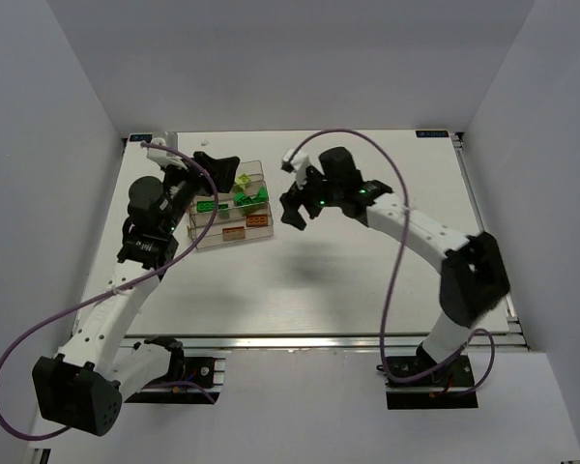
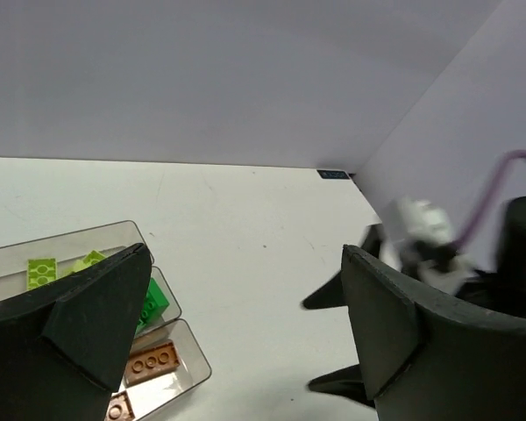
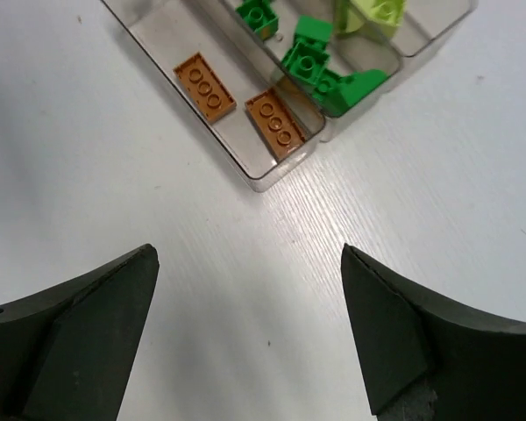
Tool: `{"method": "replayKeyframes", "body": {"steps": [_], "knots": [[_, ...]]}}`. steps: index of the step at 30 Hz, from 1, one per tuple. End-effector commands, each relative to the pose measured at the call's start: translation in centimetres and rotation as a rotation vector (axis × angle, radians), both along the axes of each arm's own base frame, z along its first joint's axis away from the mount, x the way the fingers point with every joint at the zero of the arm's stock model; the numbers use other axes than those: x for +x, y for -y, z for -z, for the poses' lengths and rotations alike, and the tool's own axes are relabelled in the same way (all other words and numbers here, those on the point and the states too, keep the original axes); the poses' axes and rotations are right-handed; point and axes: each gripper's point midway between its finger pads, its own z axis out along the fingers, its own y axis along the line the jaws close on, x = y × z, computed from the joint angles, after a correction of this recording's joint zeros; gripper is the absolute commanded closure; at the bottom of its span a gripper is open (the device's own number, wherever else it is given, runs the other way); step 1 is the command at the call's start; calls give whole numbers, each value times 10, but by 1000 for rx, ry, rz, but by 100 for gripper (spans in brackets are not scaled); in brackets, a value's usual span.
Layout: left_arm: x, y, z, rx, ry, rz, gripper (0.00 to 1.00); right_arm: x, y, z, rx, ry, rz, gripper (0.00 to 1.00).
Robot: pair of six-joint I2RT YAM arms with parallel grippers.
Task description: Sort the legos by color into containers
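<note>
The clear bins (image 1: 205,239) stand at the table's left middle. Two orange bricks (image 3: 205,86) lie in the nearest bin, dark green bricks (image 3: 309,59) in the middle one, lime bricks (image 3: 368,14) in the far one. The same bins show in the left wrist view (image 2: 193,373) with lime (image 2: 42,271), green (image 2: 152,301) and orange (image 2: 151,362) bricks. My left gripper (image 1: 217,172) is open and empty over the bins' far end. My right gripper (image 1: 300,205) is open and empty just right of the bins, above bare table.
White walls enclose the table on three sides. The right gripper's fingers (image 2: 337,294) show beyond my left fingers. A purple cable (image 1: 396,174) loops above the right arm. A dark label (image 2: 333,174) sits at the table's far edge.
</note>
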Motion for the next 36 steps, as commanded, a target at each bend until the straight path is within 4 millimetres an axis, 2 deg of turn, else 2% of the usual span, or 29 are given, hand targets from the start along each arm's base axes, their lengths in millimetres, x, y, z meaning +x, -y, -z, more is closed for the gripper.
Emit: {"method": "replayKeyframes", "body": {"steps": [1,2,3,4,5,6,10,12,13,14,15,16,17,18,22,26,31,32,36], "knots": [[-2,13,1,-14,1,68,2,2,24,-63,162,94,104,11],[-2,15,2,-15,-2,74,2,1,41,-83,199,113,143,11],[-1,19,5,-15,-12,85,2,-7,47,-89,243,64,159,11],[-2,24,7,-14,-15,105,2,-6,65,-82,255,25,196,11],[-2,26,9,-13,-22,115,2,-16,74,-95,292,12,193,10],[-2,29,10,-13,-27,124,2,-27,77,-98,330,-49,170,11],[-5,43,17,4,-47,155,2,-41,109,-88,319,-101,239,11],[-6,47,20,30,-50,149,2,-46,125,-84,292,-38,290,11],[-11,56,21,40,-48,168,2,-46,131,-84,274,18,288,11],[-12,59,24,63,-51,168,2,-55,139,-80,272,56,296,11],[-16,66,26,73,-53,178,2,-54,144,-86,284,117,318,11],[-17,69,26,82,-52,184,2,-57,148,-87,286,157,311,11],[-17,71,30,96,-59,186,2,-67,152,-101,316,221,297,11],[-18,74,29,98,-58,194,2,-73,152,-93,320,233,276,11],[-21,80,29,100,-62,223,2,-91,145,-93,345,227,192,11],[-26,82,22,81,-50,245,2,-79,145,-81,351,134,271,11],[-28,84,19,73,-46,261,2,-66,149,-83,374,86,375,11],[-28,84,20,75,-48,261,2,-63,151,-93,402,125,387,11],[-28,83,20,78,-44,256,2,-61,159,-104,440,186,435,11]]}}
